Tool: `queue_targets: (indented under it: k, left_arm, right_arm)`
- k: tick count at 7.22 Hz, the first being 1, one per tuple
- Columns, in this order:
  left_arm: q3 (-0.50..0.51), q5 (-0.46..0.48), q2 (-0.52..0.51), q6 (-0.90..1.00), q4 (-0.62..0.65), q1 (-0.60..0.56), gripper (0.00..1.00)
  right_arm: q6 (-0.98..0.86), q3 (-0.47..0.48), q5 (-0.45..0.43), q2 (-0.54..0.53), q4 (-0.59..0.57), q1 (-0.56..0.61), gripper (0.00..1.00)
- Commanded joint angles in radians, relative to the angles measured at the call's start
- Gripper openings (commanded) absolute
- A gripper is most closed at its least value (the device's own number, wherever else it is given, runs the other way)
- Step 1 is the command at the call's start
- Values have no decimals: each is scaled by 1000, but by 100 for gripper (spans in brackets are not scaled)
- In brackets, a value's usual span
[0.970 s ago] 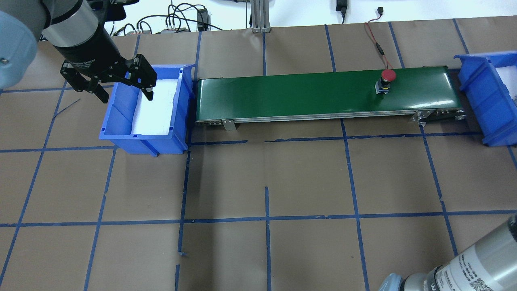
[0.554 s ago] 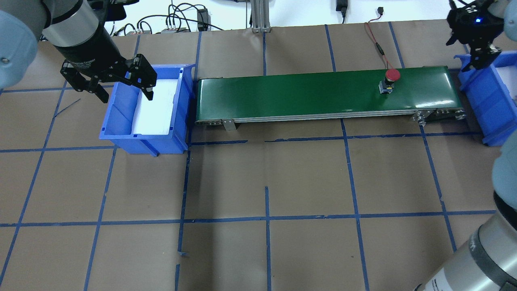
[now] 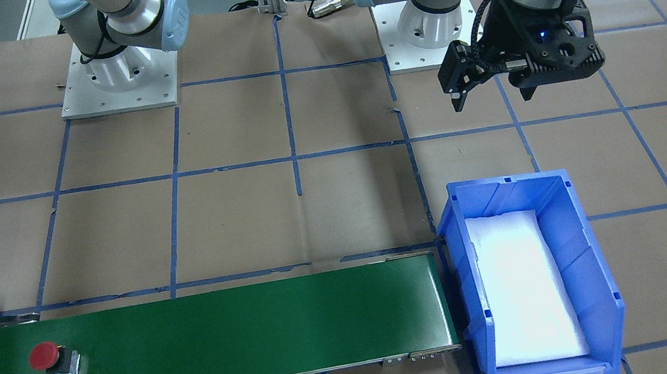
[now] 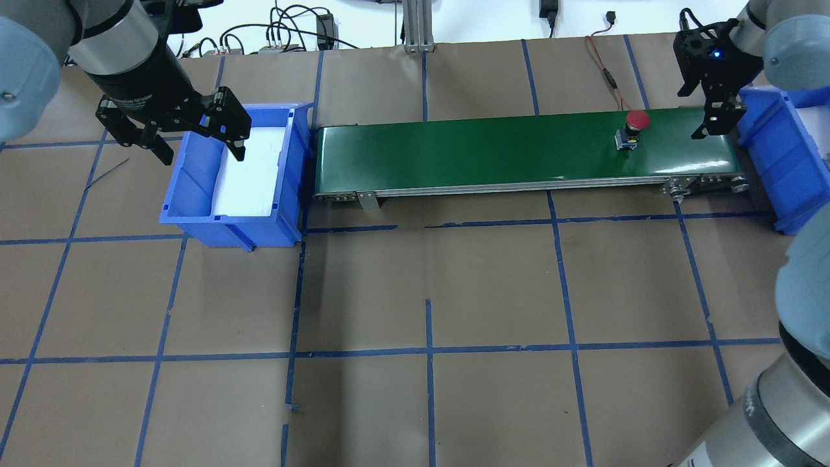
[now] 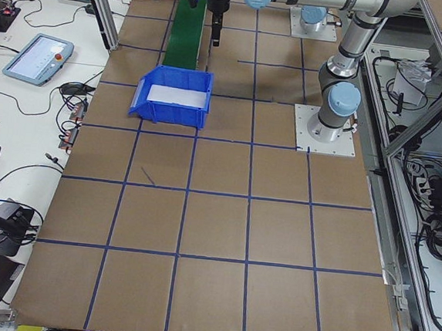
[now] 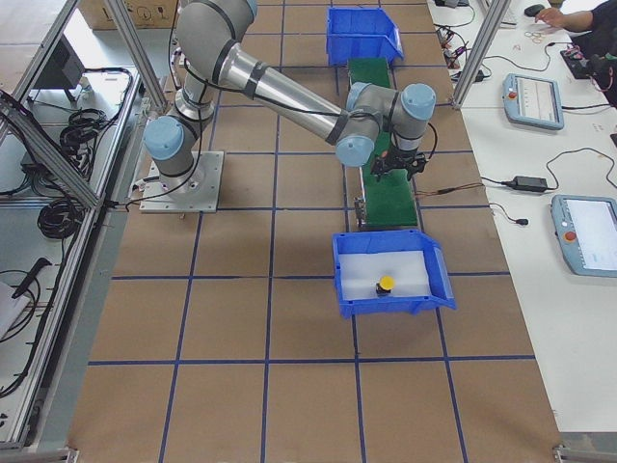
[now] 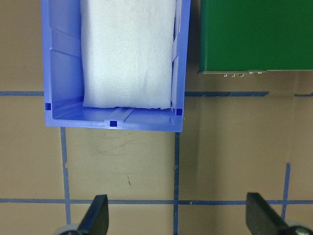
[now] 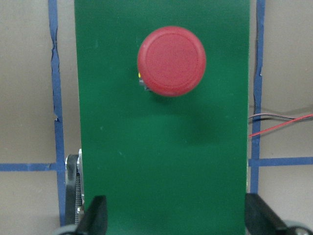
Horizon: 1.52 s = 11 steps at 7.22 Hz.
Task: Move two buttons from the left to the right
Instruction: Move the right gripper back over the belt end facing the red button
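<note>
The red button (image 4: 637, 120) stands on the green conveyor belt (image 4: 454, 152) near its right end, also seen on the belt (image 3: 230, 339) as the red button (image 3: 45, 356). My right gripper (image 4: 701, 107) hovers open over the belt's end, just right of the button and apart from it. In its wrist view the red cap (image 8: 171, 61) lies ahead of the open right gripper (image 8: 177, 223). The yellow button (image 6: 385, 284) sits inside the right blue bin (image 6: 386, 307). My left gripper (image 4: 202, 146) hangs open and holds nothing at the near edge of the left blue bin (image 4: 194, 220).
White foam lines the left bin (image 7: 112, 120). The right bin (image 4: 771, 149) adjoins the belt's right end. A red wire (image 4: 606, 71) runs to the belt from the back. Cables (image 4: 285, 32) lie behind. A person's hand (image 6: 554, 14) rests at a side bench.
My right gripper has come in from the upper right and moved left and down over the belt's right end. The red button has ridden the belt rightwards. The left gripper has stayed still.
</note>
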Motion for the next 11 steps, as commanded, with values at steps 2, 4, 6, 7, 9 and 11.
queue_targets:
  k: [2,4,6,7,9,11]
  left_arm:
    - [-4,-3,0,0,0,-2,100]
    - [-4,0,0,0,0,-3,100]
    - [-3,-3,0,0,0,0,100]
    - [-3,-3,0,0,2,-2,100]
    - [-4,-6,0,0,0,-2,100]
    - [-4,-5,0,0,0,-2,100]
  right_arm:
    - [50,25,25,9,-9,1,100]
    - [49,81,25,-4,-127,1,100]
    - [47,94,36,-6,-128,1,100]
    - [47,100,54,-6,-134,-1,100]
    - [47,100,55,-3,-134,1,100]
    - [47,106,55,-1,-146,1,100]
